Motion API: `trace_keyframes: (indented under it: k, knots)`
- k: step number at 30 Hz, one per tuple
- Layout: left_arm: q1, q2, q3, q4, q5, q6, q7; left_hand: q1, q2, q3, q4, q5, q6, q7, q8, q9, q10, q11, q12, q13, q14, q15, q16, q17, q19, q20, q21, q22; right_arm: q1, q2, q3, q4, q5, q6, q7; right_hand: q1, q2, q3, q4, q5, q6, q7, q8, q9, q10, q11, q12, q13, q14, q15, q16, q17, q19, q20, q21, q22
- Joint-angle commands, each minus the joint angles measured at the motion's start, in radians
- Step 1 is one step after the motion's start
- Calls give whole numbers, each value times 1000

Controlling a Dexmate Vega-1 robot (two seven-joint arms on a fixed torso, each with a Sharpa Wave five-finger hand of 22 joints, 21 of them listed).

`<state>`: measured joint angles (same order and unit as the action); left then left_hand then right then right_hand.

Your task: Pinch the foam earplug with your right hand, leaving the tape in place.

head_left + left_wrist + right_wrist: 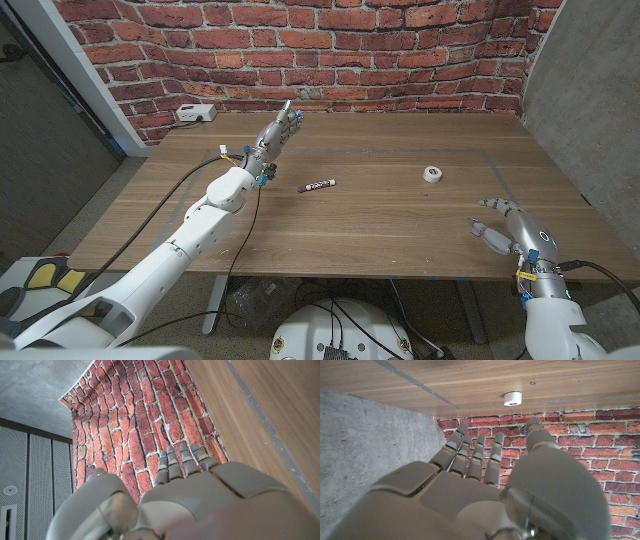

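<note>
A small white roll of tape [432, 174] lies on the wooden table right of the middle; it is also in the right wrist view [512, 398]. A short dark red and white stick-shaped thing [318, 185] lies near the table's middle. A tiny speck [532, 383] on the wood is too small to identify. My right hand [510, 227] hovers near the front right edge, fingers spread, holding nothing, well short of the tape. My left hand [281, 127] reaches over the far left part of the table with fingers stretched out and empty.
A white socket box [195, 113] with a cable sits at the table's back left corner. Thin grey lines [520, 180] mark a rectangle on the wood. A brick wall [330, 50] stands behind the table, a grey wall at the right.
</note>
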<state>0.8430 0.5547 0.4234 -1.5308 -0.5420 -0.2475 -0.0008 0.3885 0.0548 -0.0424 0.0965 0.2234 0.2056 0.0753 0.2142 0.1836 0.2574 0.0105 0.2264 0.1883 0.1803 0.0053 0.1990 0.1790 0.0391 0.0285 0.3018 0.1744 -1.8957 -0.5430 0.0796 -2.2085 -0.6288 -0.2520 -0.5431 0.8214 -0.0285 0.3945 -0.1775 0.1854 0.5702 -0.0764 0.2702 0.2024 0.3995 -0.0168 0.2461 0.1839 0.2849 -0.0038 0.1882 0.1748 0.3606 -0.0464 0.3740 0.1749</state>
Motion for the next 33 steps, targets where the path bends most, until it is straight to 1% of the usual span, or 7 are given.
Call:
trace_keyframes:
  k: [1, 3, 6, 7, 18, 26, 33]
  knots:
    - [-9, -8, 0, 17, -5, -6, -5, 5, -5, -6, 0, 1, 9, -1, -2, 3, 8, 7, -5, 5, 12, 4, -2, 5, 13, -2, -7, 4, 30, -60, -57, -53, -18, -187, 66, 11, -1, -7, 10, 6, 27, -8, 12, 5, -1, -5, -6, 3, 2, 4, -3, 4, 7, -19, -7, 4]
    - [-8, -7, 0, 15, -4, -6, -2, 5, -4, -7, 0, 1, 9, -1, -3, 3, 8, 8, -6, 5, 11, 4, -2, 5, 13, -2, -7, 4, 37, -73, -68, -60, -21, -218, 80, 11, -5, -11, 12, 6, 46, -12, 18, 6, -3, -8, -7, 3, 1, 4, -3, 4, 7, -18, -9, 5]
    - [-6, -7, -2, 11, -3, -8, 0, 6, -4, -7, 0, 1, 10, -1, -3, 3, 9, 8, -6, 5, 12, 3, -2, 5, 14, -3, -8, 4, 47, -90, -81, -68, -19, -261, 97, 9, -5, -13, 14, 6, 55, -14, 20, 6, -5, -7, -8, 3, 1, 5, -3, 5, 7, -17, -10, 5]
    - [-5, -6, -2, 9, -3, -7, 1, 6, -4, -7, 0, 1, 9, -1, -3, 3, 9, 4, -6, 5, 12, 3, -3, 5, 14, -2, -8, 4, 50, -94, -86, -70, -19, -273, 98, 9, -6, -14, 15, 6, 60, -15, 22, 6, -4, -6, -9, 3, 1, 6, -3, 5, 8, -16, -10, 5]
    - [-4, -11, -2, 9, -3, -12, 5, 8, -2, -8, 0, 0, 12, -2, -4, 3, 11, 5, -7, 5, 12, 4, -4, 5, 15, -3, -12, 4, 81, -138, -143, -77, -25, -410, 92, 12, -12, -19, 15, 7, 82, -19, 27, 6, -2, -10, -10, 4, 5, 3, -2, 5, 12, -16, -12, 5]
    - [-7, -16, 0, 14, -2, -18, 3, 9, -1, -9, 0, -1, 12, -2, -5, 3, 13, 4, -8, 5, 12, 3, -4, 5, 16, -3, -15, 4, 96, -169, -174, -69, -10, -467, 68, 26, -12, -16, 12, 10, 88, -24, 27, 7, 0, -17, -10, 4, 15, -1, 0, 5, 25, -19, -10, 6]
    - [1, -11, -8, 6, -4, -15, 13, 9, 0, -10, 0, -1, 13, -2, -6, 3, 14, 6, -9, 6, 13, 3, -4, 5, 16, -3, -17, 4, 131, -201, -217, -57, 6, -527, 66, 26, -13, -17, 15, 11, 99, -24, 30, 7, 5, -18, -9, 4, 20, -5, 1, 6, 31, -22, -11, 6]
